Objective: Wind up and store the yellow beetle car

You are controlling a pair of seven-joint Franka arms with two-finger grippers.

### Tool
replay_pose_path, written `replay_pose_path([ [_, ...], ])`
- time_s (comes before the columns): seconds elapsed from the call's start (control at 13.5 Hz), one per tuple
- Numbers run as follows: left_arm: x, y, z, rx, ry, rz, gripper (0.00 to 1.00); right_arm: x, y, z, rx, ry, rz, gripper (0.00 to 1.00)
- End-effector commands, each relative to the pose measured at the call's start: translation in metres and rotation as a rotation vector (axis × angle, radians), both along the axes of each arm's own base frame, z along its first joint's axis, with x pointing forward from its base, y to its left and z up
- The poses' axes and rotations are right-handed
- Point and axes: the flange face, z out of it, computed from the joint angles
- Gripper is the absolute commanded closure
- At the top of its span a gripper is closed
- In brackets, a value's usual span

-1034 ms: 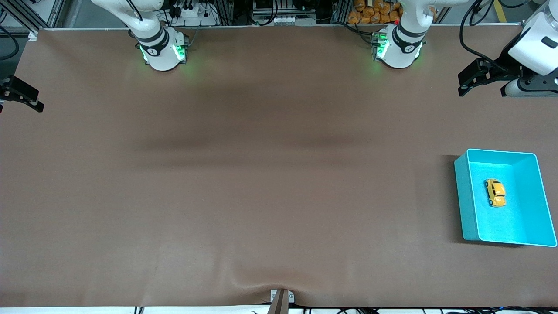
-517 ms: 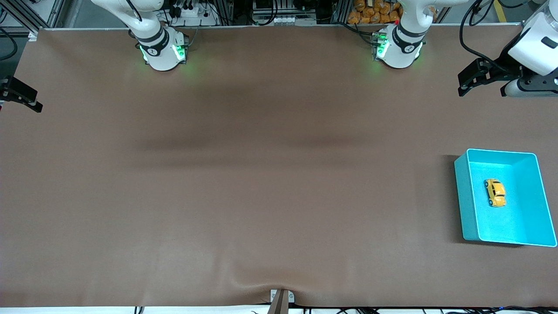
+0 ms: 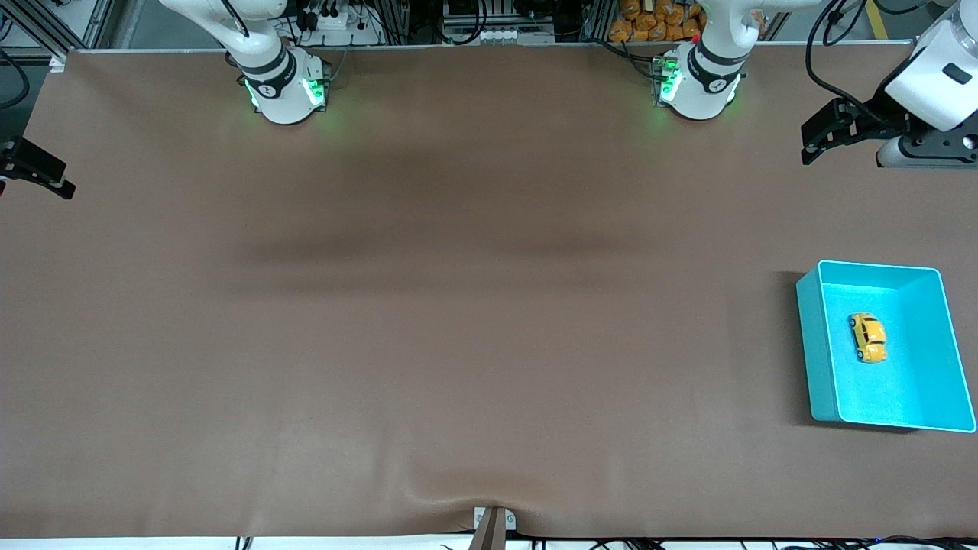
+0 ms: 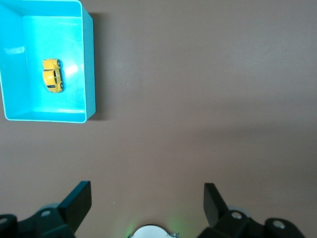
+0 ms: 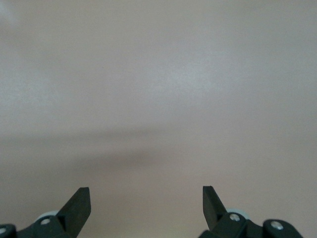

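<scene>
Yellow beetle car [image 3: 868, 338] sits on its wheels on the floor of the teal bin [image 3: 817, 359], roughly in the middle and touching none of the walls; my left wrist camera looks down on it there too [image 4: 52, 75], small against the bin [image 4: 90, 69] around it. The bin stands on the brown table [image 3: 458, 321] at my left arm's end, nearer to the front camera than my bases.

My left gripper [image 3: 819, 140] hangs in the air over bare table at that same end, well apart from the bin and off toward my bases. Its fingers [image 4: 78, 202] stand wide apart, with nothing between them but the tabletop below.

My right gripper [image 3: 37, 170] hangs over the table's edge at my right arm's end, well apart from everything else. In its own wrist view the fingers [image 5: 79, 201] are likewise spread wide and empty, with plain table surface [image 5: 163, 99] under them. Neither of my grippers touches the car or the bin.
</scene>
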Motion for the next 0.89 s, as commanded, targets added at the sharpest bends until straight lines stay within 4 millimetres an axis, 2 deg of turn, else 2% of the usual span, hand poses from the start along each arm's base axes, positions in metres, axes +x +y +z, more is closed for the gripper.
replay_pose_path([
  [0.0, -0.007, 0.000, 0.006, -0.020, 0.003, -0.015, 0.00, 0.001, 0.002, 0.005, 0.017, 0.007, -0.020, 0.00],
  [0.15, -0.008, 0.001, 0.006, -0.020, 0.008, -0.017, 0.00, -0.001, 0.004, 0.004, 0.019, 0.027, -0.025, 0.00],
  [0.44, -0.007, 0.003, 0.005, -0.021, 0.011, -0.011, 0.00, -0.003, 0.005, 0.021, 0.005, -0.004, -0.013, 0.00],
  [0.81, -0.006, 0.002, 0.005, -0.048, 0.015, -0.008, 0.00, -0.006, 0.007, 0.023, 0.006, 0.006, -0.012, 0.00],
])
